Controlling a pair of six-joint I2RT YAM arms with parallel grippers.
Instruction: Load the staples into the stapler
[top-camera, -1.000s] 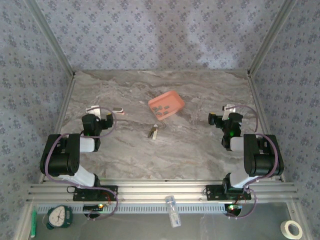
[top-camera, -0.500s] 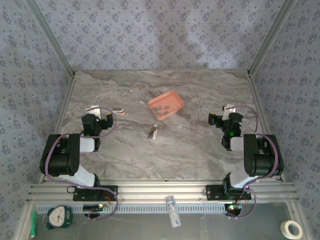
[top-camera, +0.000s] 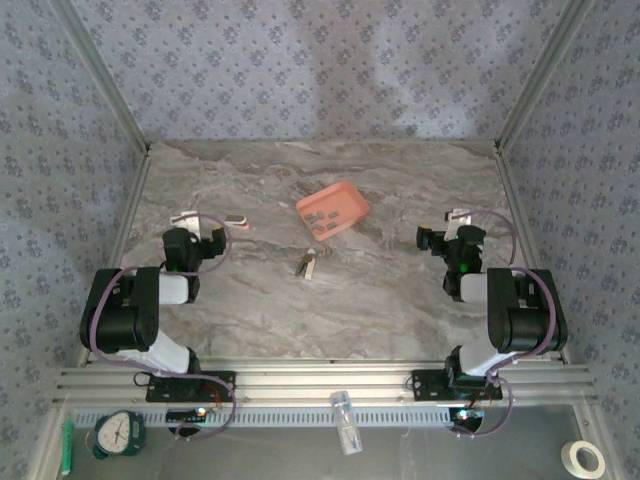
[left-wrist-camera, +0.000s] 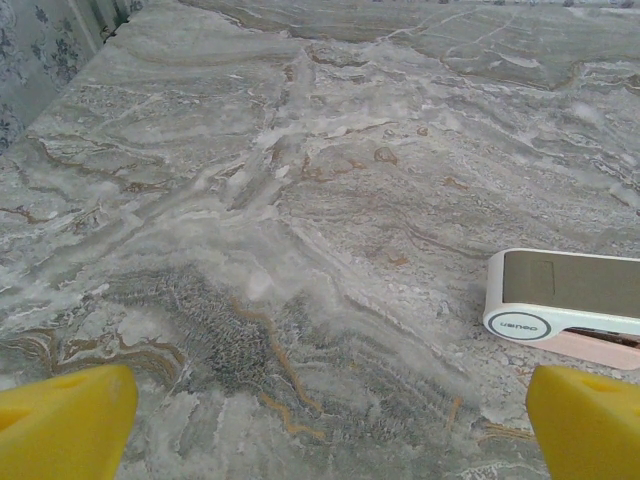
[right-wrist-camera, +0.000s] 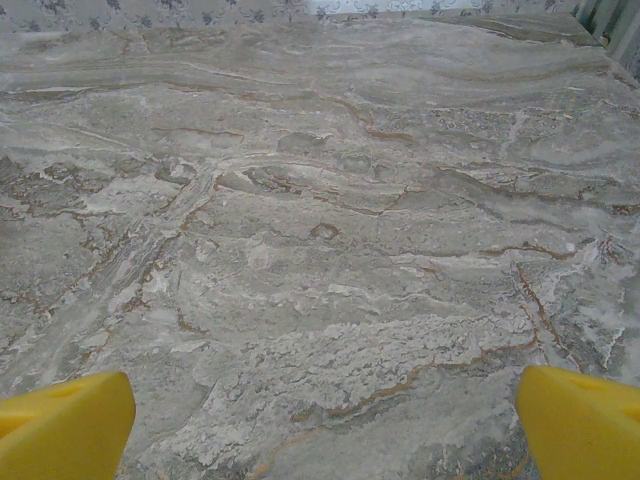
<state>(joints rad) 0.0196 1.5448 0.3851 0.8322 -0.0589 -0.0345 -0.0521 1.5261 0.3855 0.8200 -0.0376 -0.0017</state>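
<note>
My left claw (left-wrist-camera: 325, 425) wide open, empty, little pink and white plastic stapler (left-wrist-camera: 565, 305) just ahead by its right finger, my right claw (right-wrist-camera: 322, 420) open over bare grey marble table (right-wrist-camera: 320, 220), walls far off, tiny dark metal staples (top-camera: 320, 221) in salmon-pink tray (top-camera: 355, 200), nothing has moved.

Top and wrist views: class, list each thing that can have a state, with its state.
left hand: open, empty.
right hand: open, empty.
stapler: looks closed, lying on the table, untouched.
tray: upright on the table.
staples: loose in the tray, not loaded.
</note>
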